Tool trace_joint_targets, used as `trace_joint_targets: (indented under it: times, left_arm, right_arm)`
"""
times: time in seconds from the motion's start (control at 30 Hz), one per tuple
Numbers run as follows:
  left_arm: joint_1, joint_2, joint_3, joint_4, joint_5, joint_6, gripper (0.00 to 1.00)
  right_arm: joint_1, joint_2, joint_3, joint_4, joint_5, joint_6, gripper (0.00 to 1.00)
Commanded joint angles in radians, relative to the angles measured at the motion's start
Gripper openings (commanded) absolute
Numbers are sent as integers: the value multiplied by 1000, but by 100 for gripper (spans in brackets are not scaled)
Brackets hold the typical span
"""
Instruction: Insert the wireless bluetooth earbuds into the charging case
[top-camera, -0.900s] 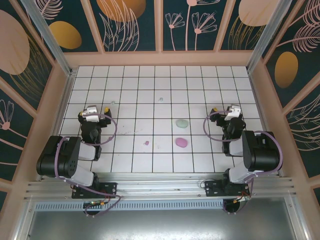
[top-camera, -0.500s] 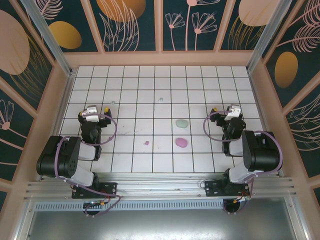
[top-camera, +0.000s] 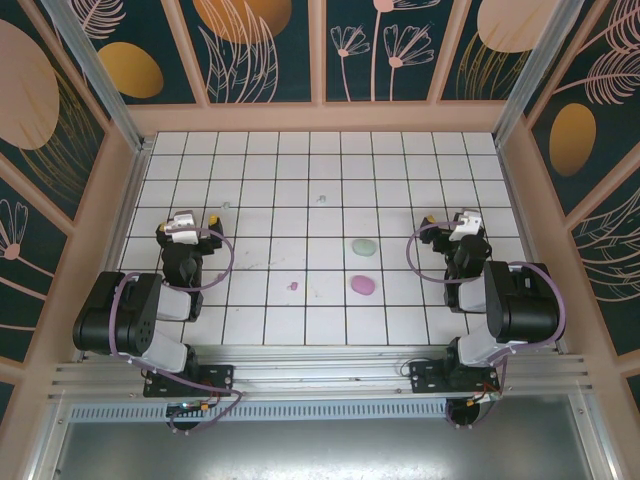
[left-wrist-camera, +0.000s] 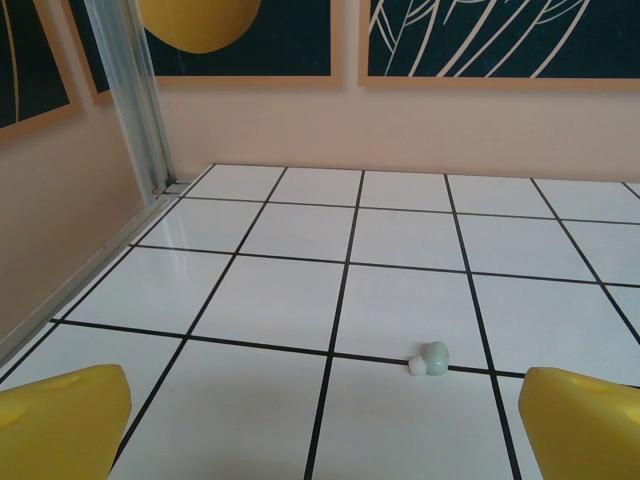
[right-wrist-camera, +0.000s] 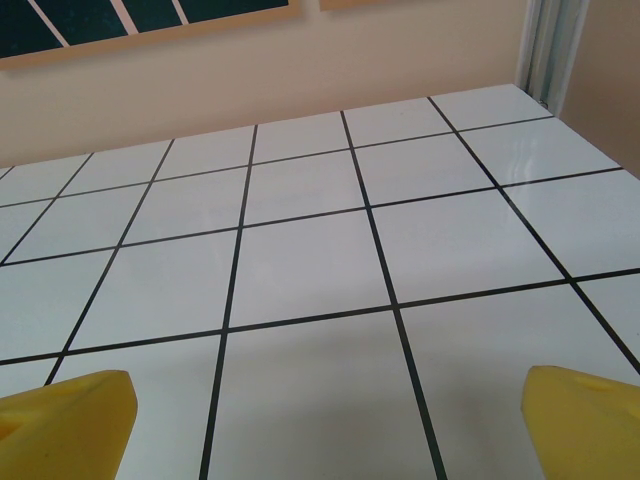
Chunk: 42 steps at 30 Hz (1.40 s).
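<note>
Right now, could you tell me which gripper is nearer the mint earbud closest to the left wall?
Left. The mint earbud lies just ahead-right of the left gripper; the right gripper sits far across the tiles.

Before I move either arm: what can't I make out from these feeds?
1. Mint case and pink case, top view: too small to tell open from closed.
2. Pink earbud, top view: a speck; orientation unreadable.
3. Mint earbud, left wrist view: small; which side faces up is unclear.
4. Both wrist views: jaws cut off by the bottom edge beyond their yellow tips.
</note>
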Motion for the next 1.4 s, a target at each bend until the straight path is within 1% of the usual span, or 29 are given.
trace_joint_targets:
  times: [0.0, 0.63, 0.67, 0.77, 0.87, 0.97, 1.0, 1.07, 1.1, 1.13, 1.17, 1.2, 1.23, 1.3, 1.37]
  left_arm:
    - [9, -2, 17, 8, 11, -12, 99]
    - [9, 1, 22, 4, 13, -13, 99]
    - [10, 2, 25, -3, 15, -15, 99]
    - [16, -2, 24, -5, -3, -25, 99]
    - [15, -18, 14, 3, 10, -18, 98]
    - [15, -59, 18, -42, 40, -6, 98]
    - [14, -85, 34, -91, 53, 1, 99]
    - [14, -152, 108, -295, 57, -22, 98]
    - [14, -180, 162, -430, 50, -47, 98]
    - [14, -197, 203, -527, 68, -58, 98]
    - [14, -209, 231, -588, 95, -66, 99]
    - [14, -222, 256, -642, 127, -84, 98]
    - [14, -233, 277, -688, 159, -108, 98]
    - [9, -258, 300, -744, 243, -147, 97]
    - [-8, -281, 313, -779, 293, -186, 97]
  right_arm:
    - [7, 3, 17, 39, 1, -14, 99]
    - [5, 2, 16, 39, -8, -17, 99]
    - [6, -3, 25, 18, -27, -26, 99]
    - [9, -29, 49, -45, -17, -26, 99]
    - [12, -92, 83, -166, -60, -39, 99]
    - [17, -160, 152, -371, -97, -3, 99]
    - [22, -183, 180, -455, -111, 17, 98]
    - [46, -218, 242, -617, -124, 16, 96]
    - [67, -231, 276, -709, -120, 12, 94]
    - [88, -242, 308, -791, -114, 22, 92]
    - [110, -250, 330, -847, -123, 35, 91]
    - [141, -265, 350, -911, -141, 41, 88]
    - [185, -278, 367, -963, -136, 43, 87]
    - [289, -327, 379, -1039, -88, 30, 86]
    - [387, -372, 382, -1094, -40, 14, 86]
